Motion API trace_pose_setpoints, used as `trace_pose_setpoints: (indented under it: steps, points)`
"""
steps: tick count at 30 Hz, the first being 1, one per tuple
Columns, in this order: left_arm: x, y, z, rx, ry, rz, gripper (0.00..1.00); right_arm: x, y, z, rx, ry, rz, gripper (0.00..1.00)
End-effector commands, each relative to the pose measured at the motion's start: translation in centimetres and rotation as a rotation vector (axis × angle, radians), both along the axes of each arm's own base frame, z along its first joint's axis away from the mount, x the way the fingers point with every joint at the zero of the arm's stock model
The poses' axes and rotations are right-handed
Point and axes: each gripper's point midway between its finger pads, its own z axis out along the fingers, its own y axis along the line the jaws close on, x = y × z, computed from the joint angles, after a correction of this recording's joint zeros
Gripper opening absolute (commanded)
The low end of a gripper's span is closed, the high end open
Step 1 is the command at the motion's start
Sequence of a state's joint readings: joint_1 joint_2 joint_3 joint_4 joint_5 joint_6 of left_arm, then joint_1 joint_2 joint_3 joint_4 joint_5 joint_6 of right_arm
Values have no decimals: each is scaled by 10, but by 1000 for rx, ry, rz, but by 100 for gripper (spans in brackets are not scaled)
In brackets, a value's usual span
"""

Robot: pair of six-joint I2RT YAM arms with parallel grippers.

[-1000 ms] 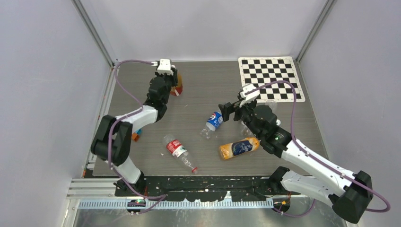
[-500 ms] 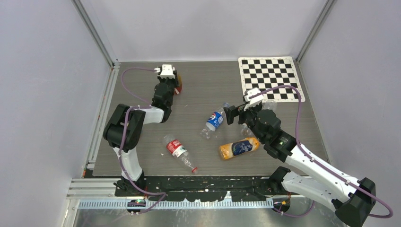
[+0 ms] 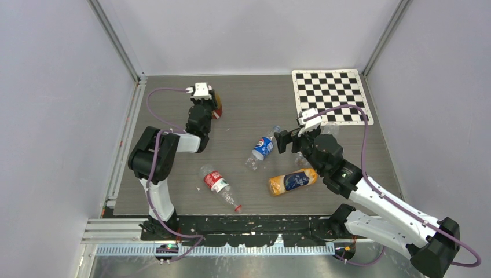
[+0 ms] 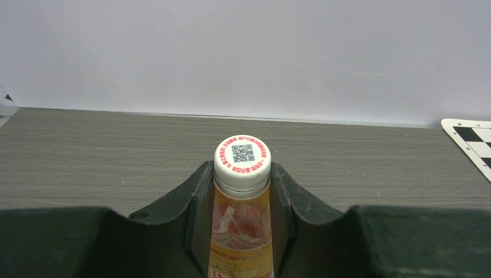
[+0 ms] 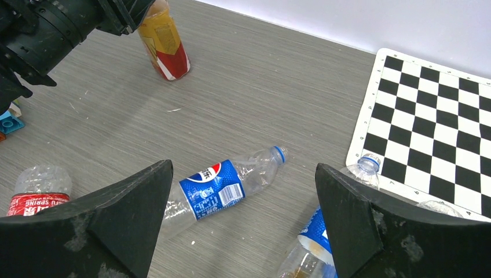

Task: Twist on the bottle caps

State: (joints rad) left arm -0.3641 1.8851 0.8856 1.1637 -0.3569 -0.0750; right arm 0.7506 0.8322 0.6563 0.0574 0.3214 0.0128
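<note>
My left gripper (image 4: 241, 174) is shut on the neck of an upright orange drink bottle (image 4: 240, 226), just under its white cap (image 4: 242, 157) printed with a QR code. In the top view this gripper (image 3: 208, 104) and bottle (image 3: 218, 108) stand at the back left. My right gripper (image 5: 243, 168) is open and empty, hovering above a lying Pepsi bottle (image 5: 211, 188) whose blue-ringed neck (image 5: 279, 153) shows no cap. In the top view the right gripper (image 3: 280, 141) is just right of that bottle (image 3: 262, 147). No loose caps show.
An orange-filled bottle (image 3: 292, 180) and a red-labelled bottle (image 3: 217, 182) with a red cap (image 3: 238, 208) lie near the front. A clear open bottle (image 5: 365, 168) sits at the checkerboard (image 3: 330, 92) edge. Small blue and orange blocks (image 3: 167, 167) lie by the left arm.
The left arm's elbow has swung in toward the middle while its gripper stays on the upright bottle. The right gripper has shifted slightly right. The bottles on the table have not moved.
</note>
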Motion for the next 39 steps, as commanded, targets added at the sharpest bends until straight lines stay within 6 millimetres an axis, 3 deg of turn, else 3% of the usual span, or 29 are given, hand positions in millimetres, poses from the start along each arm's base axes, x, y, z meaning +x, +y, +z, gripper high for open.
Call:
trace_pose_setpoints:
  steps: [1,6,15,20,29,34,39]
  points:
    - [0,6,15,-16,-60,23,25,3,-2,4,3,-18,-22,99]
    - [3,7,12,8,-44,28,39,3,-2,4,4,-18,-18,99]
    - [10,6,11,17,-31,37,45,3,-1,3,3,-18,-16,99]
    - [8,7,12,16,-32,37,54,3,0,3,4,-17,-9,99]
    - [5,5,16,10,-37,24,81,2,0,3,4,-16,-3,99]
    - [0,4,25,7,-51,8,93,1,-1,5,5,-18,-5,99]
    - [-18,10,48,11,-78,4,97,-1,-2,13,17,-8,-6,99]
